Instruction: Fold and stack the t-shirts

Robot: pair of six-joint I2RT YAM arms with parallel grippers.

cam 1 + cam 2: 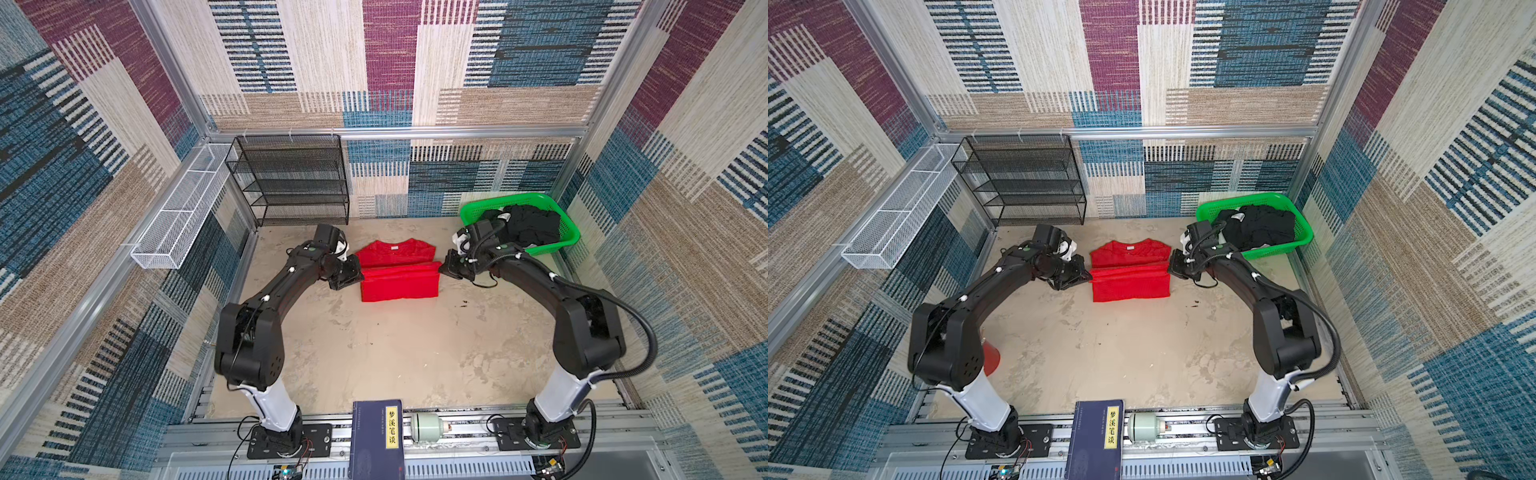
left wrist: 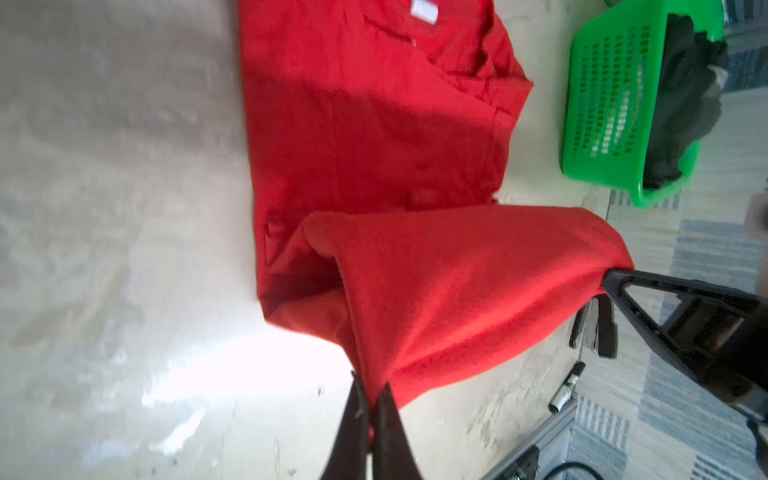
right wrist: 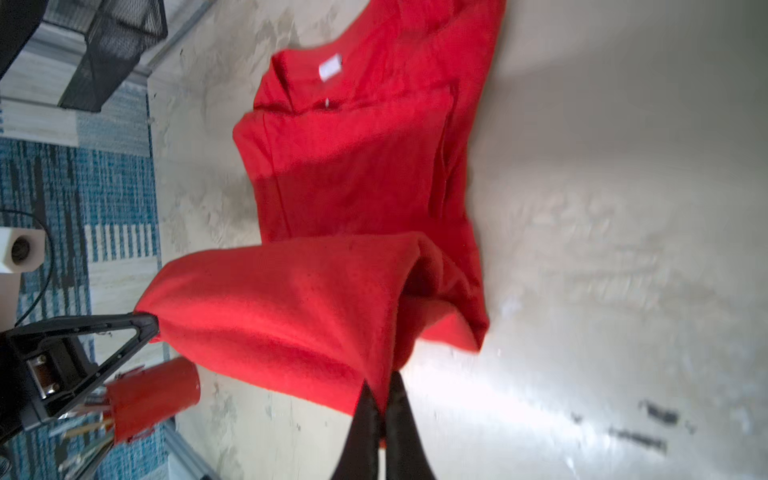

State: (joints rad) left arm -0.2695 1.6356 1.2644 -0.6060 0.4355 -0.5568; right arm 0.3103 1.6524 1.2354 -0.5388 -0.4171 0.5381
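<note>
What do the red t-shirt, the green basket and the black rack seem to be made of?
Red t-shirt: soft matte cloth; it drapes and creases.
Green basket: probably moulded plastic, slightly shiny, with regular slots.
Black rack: likely painted metal mesh, matte; fine see-through grid.

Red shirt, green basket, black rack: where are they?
Red shirt (image 1: 399, 286), in a top view: near fold.
Green basket (image 1: 519, 199), in a top view: far rim.
Black rack (image 1: 291, 178), in a top view: a shelf.

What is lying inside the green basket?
The green basket holds a heap of black t-shirts with a white tag. Anything below the heap is covered.
</note>
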